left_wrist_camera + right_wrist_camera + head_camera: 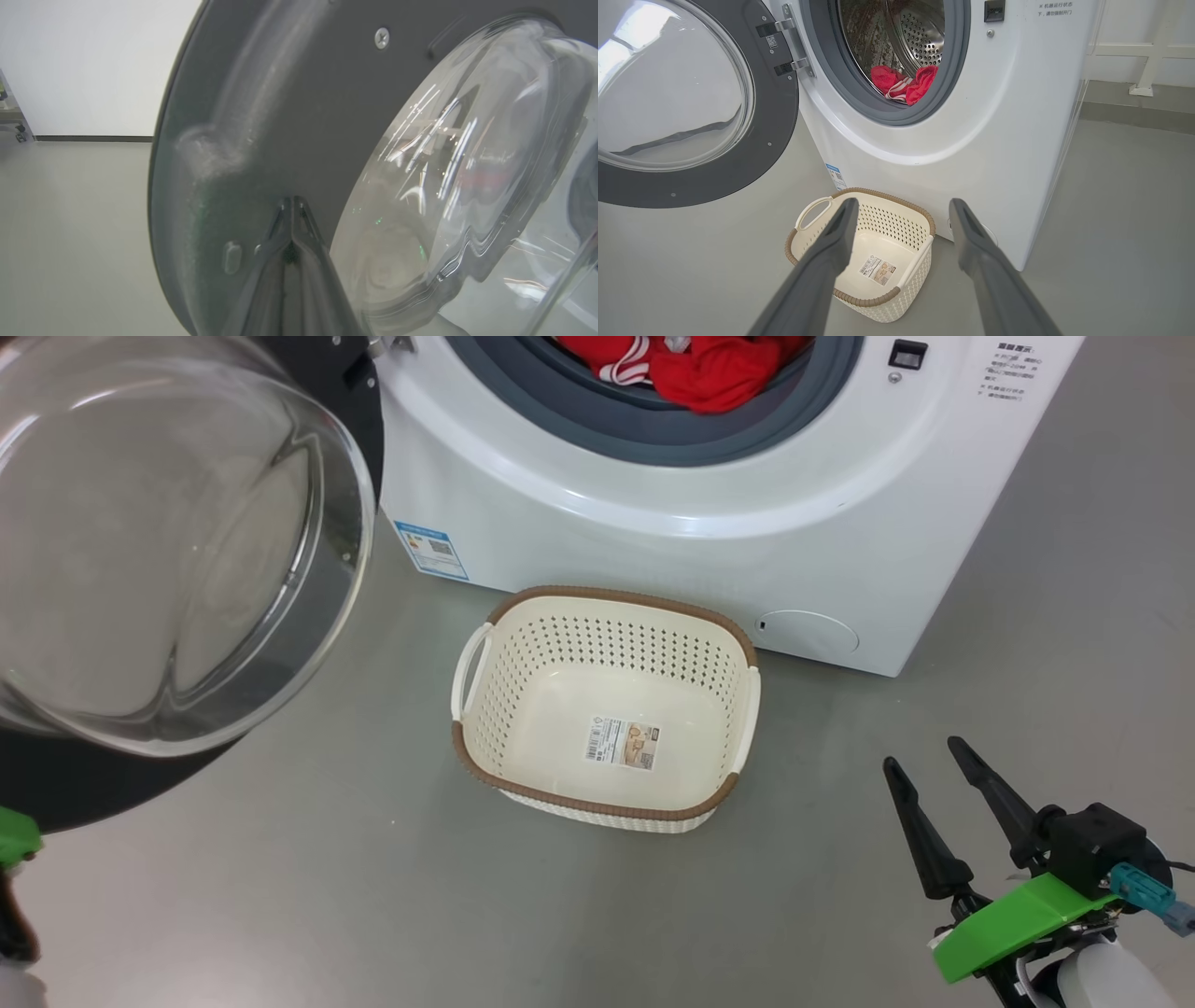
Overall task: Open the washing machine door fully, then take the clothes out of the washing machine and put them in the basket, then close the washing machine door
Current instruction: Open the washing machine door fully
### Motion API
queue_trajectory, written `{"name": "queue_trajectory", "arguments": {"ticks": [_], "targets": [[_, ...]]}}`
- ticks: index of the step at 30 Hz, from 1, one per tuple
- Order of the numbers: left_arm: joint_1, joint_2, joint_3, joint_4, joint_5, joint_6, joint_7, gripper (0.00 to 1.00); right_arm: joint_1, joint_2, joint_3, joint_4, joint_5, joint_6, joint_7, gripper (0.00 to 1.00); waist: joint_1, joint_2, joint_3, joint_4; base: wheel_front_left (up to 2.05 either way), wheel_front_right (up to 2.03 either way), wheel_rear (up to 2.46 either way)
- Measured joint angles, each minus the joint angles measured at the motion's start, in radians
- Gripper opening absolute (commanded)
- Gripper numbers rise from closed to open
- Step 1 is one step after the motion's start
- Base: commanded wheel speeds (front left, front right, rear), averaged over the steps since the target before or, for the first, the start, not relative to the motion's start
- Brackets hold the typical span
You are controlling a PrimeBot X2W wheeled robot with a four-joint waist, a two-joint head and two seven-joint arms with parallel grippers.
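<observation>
The washing machine (653, 551) stands ahead with its door (168, 541) swung out to the left, glass bowl facing me. Red clothes (700, 369) with white stripes lie at the drum's mouth, also seen in the right wrist view as clothes (903, 84). The cream basket (616, 597) sits on the floor before the machine, holding just its paper label. My left gripper (292, 203) is shut, its tips at the door's (289, 116) dark inner rim beside the glass. My right gripper (924, 756) hangs open and empty, right of the basket (882, 196).
Grey floor (327, 877) lies all around the basket. A blue label sticker (429, 549) and a round cap (808, 633) mark the machine's lower front. A white wall (93, 60) stands beyond the door. A white rail frame (1143, 70) runs right of the machine (1017, 116).
</observation>
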Motion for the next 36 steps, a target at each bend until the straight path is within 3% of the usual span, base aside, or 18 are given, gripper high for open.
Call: {"name": "queue_trajectory", "arguments": {"ticks": [11,20,23,25,27,28,29,30,36], "targets": [[-0.018,0.009,0.047,0.034,0.004,-0.026,0.000,0.00,-0.012,-0.001,0.003,0.003,0.000,0.000,0.000,1.00,0.0000,0.0000,-0.009,-0.010,0.00,0.00,0.00],[0.019,-0.023,0.044,0.010,0.024,-0.053,0.000,0.00,-0.010,0.015,0.002,0.010,-0.001,0.000,0.000,1.00,0.0000,0.0000,-0.056,0.000,0.00,0.00,0.00],[0.060,-0.044,0.037,-0.022,0.025,-0.062,0.000,0.15,-0.007,0.017,0.002,0.010,-0.001,0.000,0.000,1.00,0.0000,0.0000,-0.071,0.002,0.00,0.00,0.00],[0.094,-0.066,0.029,-0.049,0.025,-0.069,0.000,0.35,-0.001,0.018,0.002,0.011,-0.001,0.000,0.000,1.00,0.0000,0.0000,-0.081,0.003,0.00,0.00,0.00],[0.130,-0.086,0.011,-0.077,0.025,-0.069,0.000,0.48,0.008,0.020,0.002,0.011,-0.001,0.000,0.000,1.00,0.0000,0.0000,-0.089,0.004,0.00,0.00,0.00],[0.147,-0.097,0.003,-0.093,0.025,-0.070,0.000,0.61,0.010,0.022,0.002,0.012,-0.001,0.000,0.000,1.00,0.0000,0.0000,-0.093,0.004,0.00,0.00,0.00],[0.164,-0.104,-0.011,-0.106,0.029,-0.070,0.000,0.87,0.010,0.023,0.002,0.012,-0.001,0.000,0.000,1.00,-0.0001,0.0000,-0.097,0.004,0.00,0.00,0.00],[0.181,-0.109,-0.025,-0.121,0.036,-0.070,0.000,1.00,0.010,0.024,0.002,0.012,-0.001,0.000,0.000,1.00,-0.0001,0.0000,-0.100,0.004,0.00,0.00,0.00],[0.266,-0.134,-0.133,-0.201,0.017,-0.077,0.000,1.00,0.011,0.027,0.003,0.013,-0.001,0.000,0.000,1.00,-0.0001,0.0000,-0.115,0.000,0.00,0.00,0.00]]}}
